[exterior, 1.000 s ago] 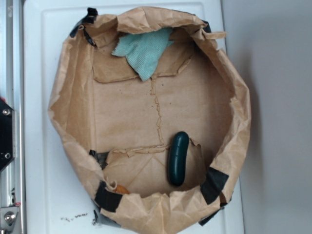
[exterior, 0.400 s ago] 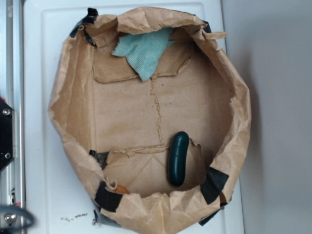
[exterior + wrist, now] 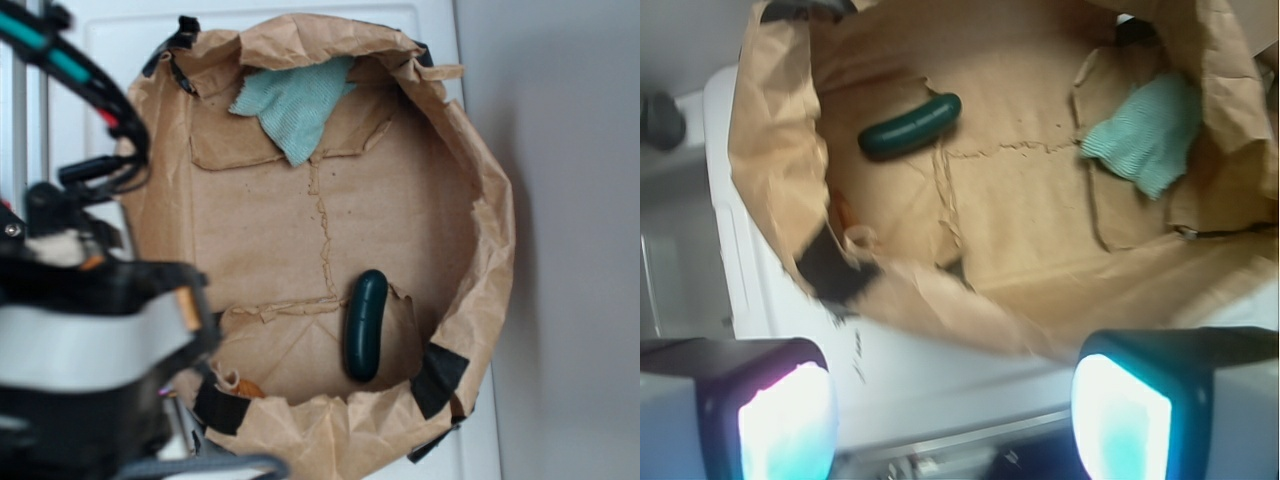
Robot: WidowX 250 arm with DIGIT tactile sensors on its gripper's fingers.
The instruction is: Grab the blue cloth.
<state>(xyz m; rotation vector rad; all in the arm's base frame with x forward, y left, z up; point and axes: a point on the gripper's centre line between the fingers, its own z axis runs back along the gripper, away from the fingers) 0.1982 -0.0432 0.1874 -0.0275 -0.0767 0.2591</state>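
White table (image 3: 90, 90) carries brown paper bag (image 3: 480, 200), rolled open like basin, black tape patches on rim. Dark specks (image 3: 150, 446) on table near bag's corner.

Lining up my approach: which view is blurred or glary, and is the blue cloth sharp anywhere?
Exterior: the arm at lower left is smeared, but the blue cloth is sharp. Wrist: overall soft, cloth recognisable; the gripper pads glow with glare.

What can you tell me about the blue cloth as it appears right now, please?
The blue cloth is a small pale teal rag of finely woven fabric with an irregular, pointed outline. It lies crumpled but mostly flat inside the brown paper bag, against its far wall, untouched, apart from the dark green oblong.
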